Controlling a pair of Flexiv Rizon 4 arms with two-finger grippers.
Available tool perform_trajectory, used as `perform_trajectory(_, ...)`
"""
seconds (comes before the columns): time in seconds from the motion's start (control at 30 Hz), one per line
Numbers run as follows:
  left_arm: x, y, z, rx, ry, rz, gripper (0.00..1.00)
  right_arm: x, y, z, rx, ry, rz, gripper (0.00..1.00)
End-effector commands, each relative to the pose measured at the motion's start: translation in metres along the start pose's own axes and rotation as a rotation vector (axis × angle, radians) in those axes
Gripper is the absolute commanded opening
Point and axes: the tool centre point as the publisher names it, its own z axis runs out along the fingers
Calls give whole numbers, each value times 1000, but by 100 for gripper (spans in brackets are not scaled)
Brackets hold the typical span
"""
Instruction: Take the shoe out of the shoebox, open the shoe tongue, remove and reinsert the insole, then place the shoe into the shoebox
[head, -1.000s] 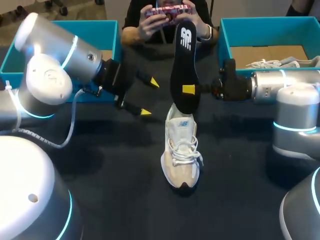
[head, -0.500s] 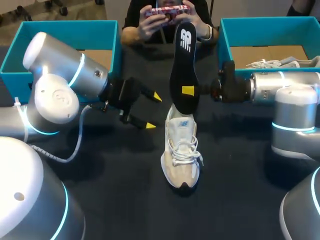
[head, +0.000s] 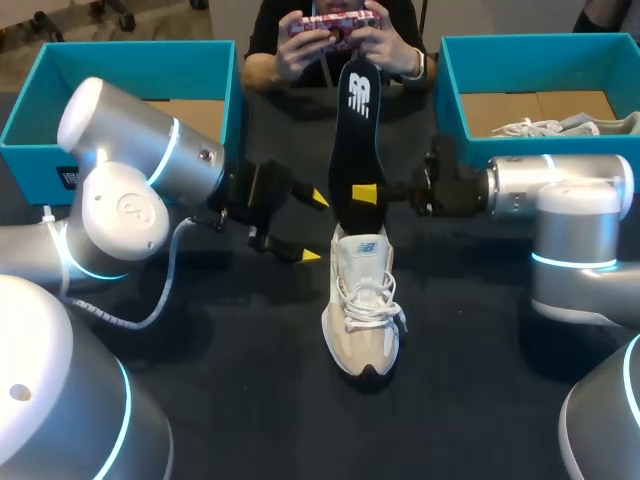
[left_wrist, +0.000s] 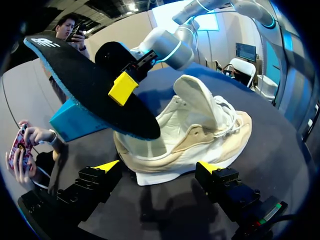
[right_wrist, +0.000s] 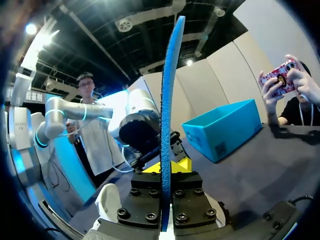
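Right gripper (head: 362, 193) clamps the black insole (head: 355, 130), white logo at its far end, above the beige shoe (head: 362, 310) mid-table (head: 480, 380); left gripper (head: 314, 228) gapes beside

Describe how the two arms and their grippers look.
Both the left arm and right arm are silver-grey, with rounded joints ringed by glowing cyan bands and black wrist sections. The left gripper and right gripper are black with bright yellow fingertips. A pale cable loops along the left arm.
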Motion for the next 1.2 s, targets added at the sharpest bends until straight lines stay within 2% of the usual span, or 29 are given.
perform_trajectory(0.03, 2, 1, 7, 2, -8, -6, 100, -1, -5, 7, 0, -1, 0, 0)
perform_trajectory(0.4, 0, 1, 13, 8, -7, -13, 100, -1, -14, 9, 22, 17, 34, 0)
perform_trajectory(0.8, 1, 1, 15, 15, 5, -23, 100, 0, -40, 1, 25, 2, 37, 0)
perform_trajectory(1.2, -1, 2, 13, -1, 18, -14, 100, 3, -60, -6, 67, -18, 132, 0)
